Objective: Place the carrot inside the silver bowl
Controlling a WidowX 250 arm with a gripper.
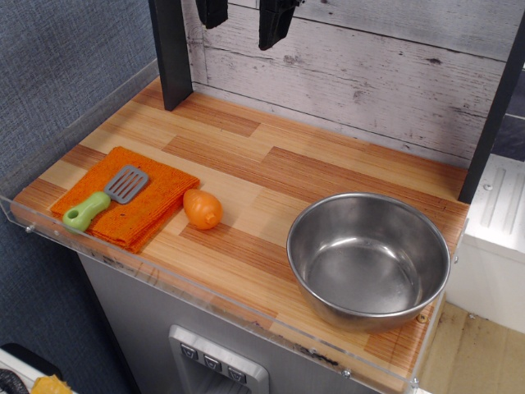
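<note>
observation.image | smooth orange carrot on wood-grain counter | shiny round silver bowl | pincer cropped, grip unclear

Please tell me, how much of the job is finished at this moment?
Nothing looks done yet. The carrot lies on the wooden counter beside the orange cloth, apart from the empty silver bowl. The gripper hangs high above, holding nothing. Grasping, carrying and releasing remain.

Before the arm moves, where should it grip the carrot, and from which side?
Grip the carrot across its wide middle, coming straight down from above. It lies on the bare wood, just clear of the cloth, blunt point toward the bowl, so the fingers should probably close across that axis. The gripper hangs high, open.
</note>
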